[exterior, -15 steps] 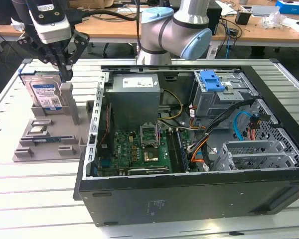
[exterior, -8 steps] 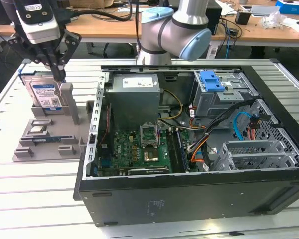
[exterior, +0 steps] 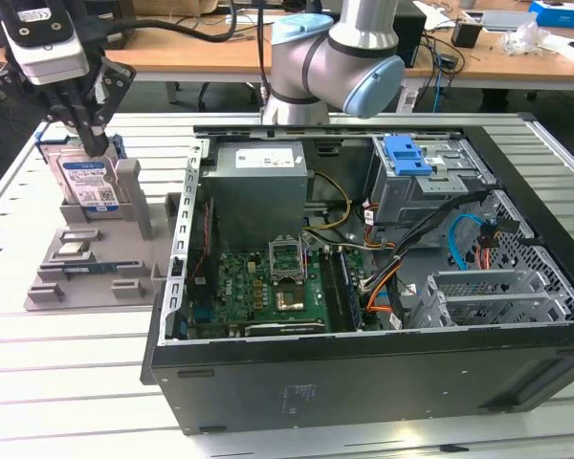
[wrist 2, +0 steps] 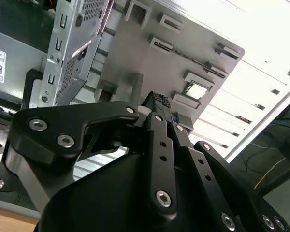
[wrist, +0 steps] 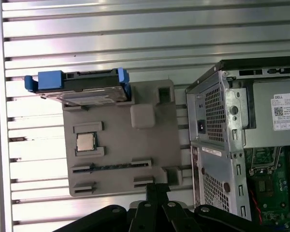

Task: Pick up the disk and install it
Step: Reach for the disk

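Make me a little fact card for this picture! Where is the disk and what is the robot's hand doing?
disk: standing upright in the grey holder, outside the computer case
gripper: near the disk's top in the exterior view, fingers shut, holding nothing
blue bracket: sitting inside the computer case
progress: disk not picked up yet
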